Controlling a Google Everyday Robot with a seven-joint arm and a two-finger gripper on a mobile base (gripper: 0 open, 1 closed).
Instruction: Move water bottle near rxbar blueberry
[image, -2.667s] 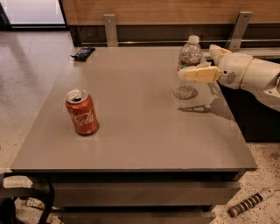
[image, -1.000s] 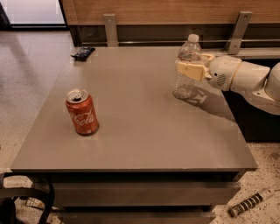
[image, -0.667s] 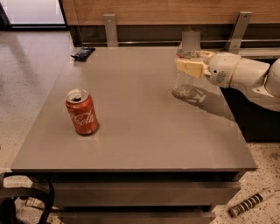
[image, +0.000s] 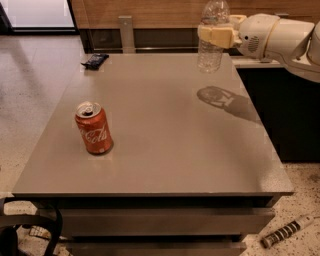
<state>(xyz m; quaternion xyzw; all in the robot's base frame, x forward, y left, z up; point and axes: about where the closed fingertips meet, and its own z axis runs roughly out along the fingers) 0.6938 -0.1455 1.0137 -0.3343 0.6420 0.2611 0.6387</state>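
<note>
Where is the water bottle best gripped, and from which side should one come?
At mid-body, from the side, horizontally. The water bottle is upright, tall and round, so a level grip spans it well. The gripper holds it so now, lifted above the table's far right corner.

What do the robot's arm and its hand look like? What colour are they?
The arm is smooth, fat and rounded, with a shiny white shell and a small dotted round patch near the wrist. The gripper, at the top right by the water bottle, has blocky, pale cream-yellow fingers. No cables show.
</note>
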